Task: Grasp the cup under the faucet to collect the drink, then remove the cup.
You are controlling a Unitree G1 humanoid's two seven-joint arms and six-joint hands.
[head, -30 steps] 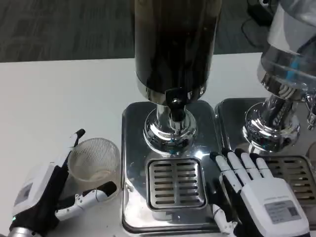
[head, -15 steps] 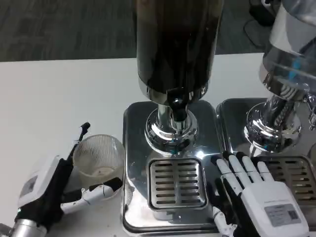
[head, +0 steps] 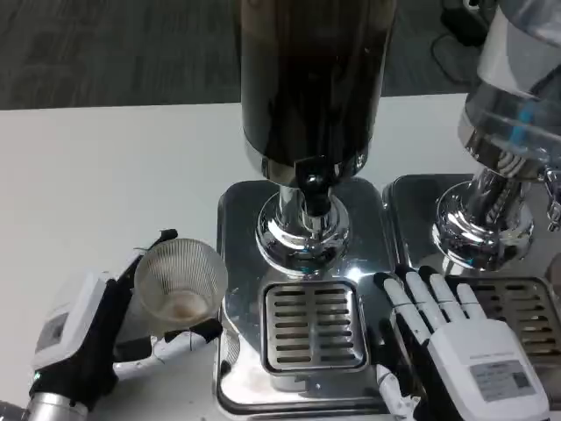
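A clear ribbed plastic cup (head: 180,281) is tilted toward the camera, just left of the steel drip base (head: 235,351). My left hand (head: 96,329) grips it, one finger behind its rim and the thumb under its front. The dark drink dispenser (head: 311,79) stands behind, its black faucet (head: 313,180) hanging over the slotted drip grate (head: 314,324). My right hand (head: 460,342) lies flat, fingers stretched, between the two drip trays and holds nothing.
A second dispenser with a clear tank (head: 517,96) and its own steel base (head: 517,294) stands at the right. White table (head: 96,184) stretches to the left and behind the cup.
My left hand has closed around the cup, tilted it, and moved it slightly right toward the drip base. The right hand has barely moved.
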